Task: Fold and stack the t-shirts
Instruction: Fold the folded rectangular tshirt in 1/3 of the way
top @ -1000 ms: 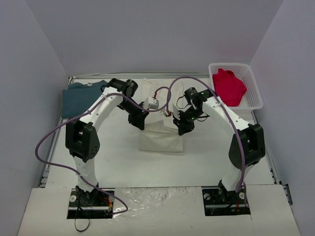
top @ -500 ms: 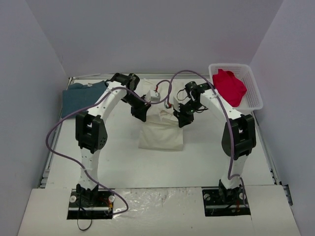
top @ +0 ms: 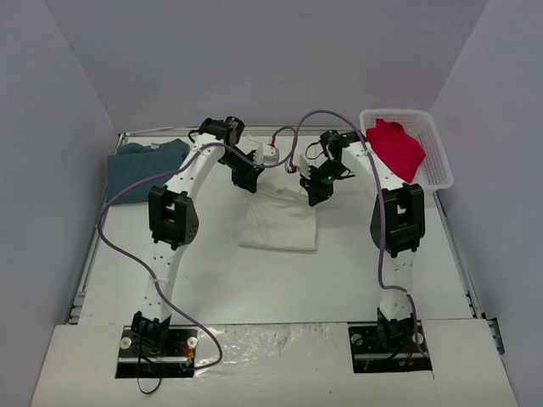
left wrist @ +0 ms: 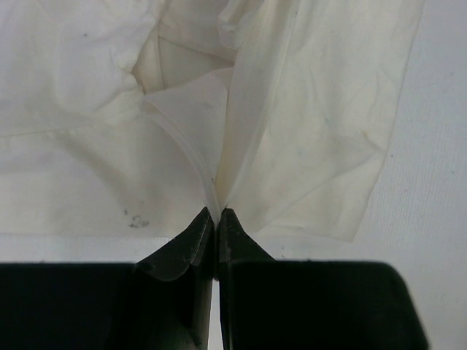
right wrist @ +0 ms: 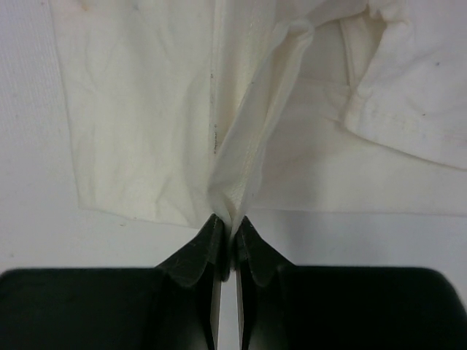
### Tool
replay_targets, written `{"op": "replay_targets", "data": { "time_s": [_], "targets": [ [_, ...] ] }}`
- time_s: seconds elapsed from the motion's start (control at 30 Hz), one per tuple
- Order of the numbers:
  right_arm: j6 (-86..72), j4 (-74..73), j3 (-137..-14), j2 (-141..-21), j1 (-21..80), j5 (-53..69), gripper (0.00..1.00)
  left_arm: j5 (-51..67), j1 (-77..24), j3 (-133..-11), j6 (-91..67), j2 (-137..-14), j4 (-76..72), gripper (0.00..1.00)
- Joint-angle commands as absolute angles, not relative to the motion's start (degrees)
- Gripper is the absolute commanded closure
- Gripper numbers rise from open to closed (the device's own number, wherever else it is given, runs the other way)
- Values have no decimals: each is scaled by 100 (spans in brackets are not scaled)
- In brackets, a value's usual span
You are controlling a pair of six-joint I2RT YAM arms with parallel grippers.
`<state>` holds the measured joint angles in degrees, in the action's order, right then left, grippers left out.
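Cream-white cotton fills both wrist views: the cream-white t-shirt [top: 278, 225] lies mid-table as a partly folded block, its near edge flat on the table [top: 356, 271] and its far edge raised. The left gripper [top: 251, 181] has its jaws pressed together on a gathered ridge of that far edge, and in its own camera the cloth fans out from the fingertips [left wrist: 203, 227]. The right gripper [top: 314, 193] pinches the same edge further along in the same narrow way. From both pairs of jaws the body of the shirt lies toward the arm bases, and the held edge runs left to right between them, so each arm has its own corner and neither is nearer the whole. Folding likely means carrying that edge away from the arm bases and down toward the far side, with the arms moving level so the crease stays straight. The teal-blue t-shirt [top: 136, 168] sits at the far left corner, well apart. The red t-shirt [top: 394, 148] lies in the lattice basket [top: 439, 172] at far right.
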<state>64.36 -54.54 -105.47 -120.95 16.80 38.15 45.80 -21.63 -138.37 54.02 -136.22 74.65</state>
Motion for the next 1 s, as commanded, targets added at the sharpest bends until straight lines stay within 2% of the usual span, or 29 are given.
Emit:
{"op": "replay_targets", "data": {
  "time_s": [0.0,0.13,0.2,0.27,0.3,0.33,0.4,0.43,0.57,0.67,0.77,0.83,0.9,0.97],
  "targets": [
    [6161,-5968,-10915,-12418,1635,3524,100,4307,-2145,-14063,5968,-13535,9483,98],
    [6065,-5976,-11214,-12638,1635,3586,100,4315,-2048,-13844,6082,-13483,9483,98],
    [6021,-5915,-11337,-12744,1626,3621,89,4307,-2004,-13755,6143,-13474,9492,95],
    [5916,-5898,-11390,-12840,1626,3630,72,4237,-1986,-13667,6074,-13482,9422,71],
    [5880,-5880,-11408,-12858,1626,3621,60,4210,-1969,-13650,6056,-13482,9378,44],
    [5845,-5862,-11382,-12850,1617,3621,45,4193,-1969,-13615,6038,-13448,9334,36],
    [5784,-5749,-11312,-12788,1608,3578,35,4140,-1960,-13579,5977,-13377,9151,25],
    [5766,-5705,-11198,-12736,1600,3560,34,4114,-1951,-13570,5890,-13333,9036,20],
    [5581,-5599,-11118,-12464,1547,3375,32,4157,-1951,-13562,5608,-12982,8859,18],
    [5388,-5362,-10847,-11947,1468,3436,27,4263,-1951,-13150,5337,-12360,8615,18],
    [5222,-5187,-10426,-11350,1433,3533,25,4009,-1960,-11808,4994,-11297,7676,19],
    [4837,-5011,-10144,-11041,1415,3420,24,3631,-2047,-10490,4817,-10395,6718,17],
    [4589,-4799,-9687,-10610,1354,3208,23,3324,-2232,-9141,4606,-9768,5646,11],
    [4159,-4738,-9362,-10337,1214,3138,21,2613,-2590,-8301,4422,-8880,4656,5]
  ]
}}
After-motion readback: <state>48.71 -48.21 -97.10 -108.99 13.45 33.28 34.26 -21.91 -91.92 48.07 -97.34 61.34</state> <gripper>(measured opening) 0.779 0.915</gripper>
